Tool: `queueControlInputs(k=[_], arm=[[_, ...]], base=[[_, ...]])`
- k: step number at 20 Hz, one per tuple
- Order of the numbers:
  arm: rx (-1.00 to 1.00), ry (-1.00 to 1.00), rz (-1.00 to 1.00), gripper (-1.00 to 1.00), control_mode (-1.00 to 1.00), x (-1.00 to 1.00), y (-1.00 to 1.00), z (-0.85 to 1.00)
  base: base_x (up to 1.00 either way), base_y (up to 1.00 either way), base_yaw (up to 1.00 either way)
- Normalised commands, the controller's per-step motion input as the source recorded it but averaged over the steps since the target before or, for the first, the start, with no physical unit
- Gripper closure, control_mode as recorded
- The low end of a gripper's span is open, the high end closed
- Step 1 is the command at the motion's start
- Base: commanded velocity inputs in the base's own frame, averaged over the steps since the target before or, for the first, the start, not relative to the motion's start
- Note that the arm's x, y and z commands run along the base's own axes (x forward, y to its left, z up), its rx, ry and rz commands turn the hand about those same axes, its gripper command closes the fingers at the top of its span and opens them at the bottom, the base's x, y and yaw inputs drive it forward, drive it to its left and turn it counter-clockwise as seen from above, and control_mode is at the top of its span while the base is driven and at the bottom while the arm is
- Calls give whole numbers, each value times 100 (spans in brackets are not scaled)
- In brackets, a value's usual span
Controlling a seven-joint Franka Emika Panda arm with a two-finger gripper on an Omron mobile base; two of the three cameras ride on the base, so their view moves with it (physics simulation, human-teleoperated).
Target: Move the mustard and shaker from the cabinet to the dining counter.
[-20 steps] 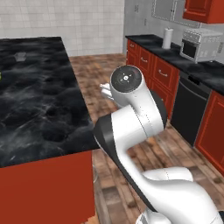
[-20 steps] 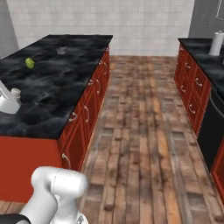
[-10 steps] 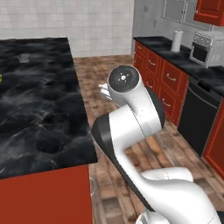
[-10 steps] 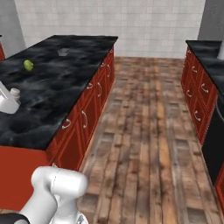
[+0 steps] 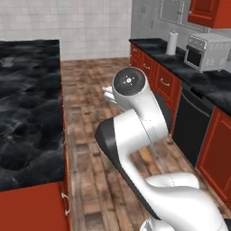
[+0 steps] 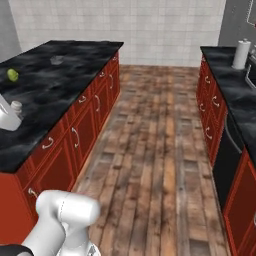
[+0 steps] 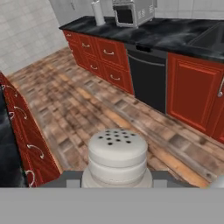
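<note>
Held in the gripper [image 7: 117, 181]: the shaker [image 7: 117, 154], a pale cylinder with a dotted cap, upright between the jaws at 6 o'clock in the hand view. Jaws part-closed around its lower body, fingertips themselves mostly hidden behind it. Carried above the wooden plank floor [image 7: 87, 109], clear of any worktop.

Beyond the shaker in the hand view, at 12 to 2 o'clock: a narrow black worktop [image 7: 175, 35] on red base cabinets, with a toaster oven [image 7: 133, 13] and a white paper towel roll [image 7: 97, 12] on it. Below that worktop, a black dishwasher front [image 7: 146, 81] between red doors. At 9 o'clock, red drawers with curved silver handles [image 7: 26, 131].

In the left base view: white arm [image 5: 135, 131] rising from 5 o'clock, elbow bent near centre, its round dark joint cap facing the camera. Dining counter [image 5: 27, 103] with black veined top along 9 o'clock, just beside the arm. Red wall cabinet [image 5: 210, 12] at 1 o'clock, above the toaster oven [image 5: 207, 52] and the paper towel roll [image 5: 172, 43].

In the right base view: the dining counter [image 6: 60, 80] from 9 to 11 o'clock, red drawer fronts facing the aisle. On its top, a small green fruit [image 6: 12, 75] near the 10 o'clock edge; the pale object [image 6: 16, 106] at 9 o'clock is the held shaker, in the white gripper at the frame edge. Paper towel roll [image 6: 241, 54] at 2 o'clock on the narrow worktop.
</note>
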Motion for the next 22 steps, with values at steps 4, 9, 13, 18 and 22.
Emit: queueControlInputs(k=[4,9,13,18,22], arm=[[0,0,0,100,100,0,0,0],[0,0,0,100,100,0,0,0],[0,0,0,100,100,0,0,0],[0,0,0,100,100,0,0,0],[0,0,0,100,100,0,0,0]], base=[[56,-52,0],[59,-50,0],[63,-47,0],[60,-46,0],[67,-39,0]])
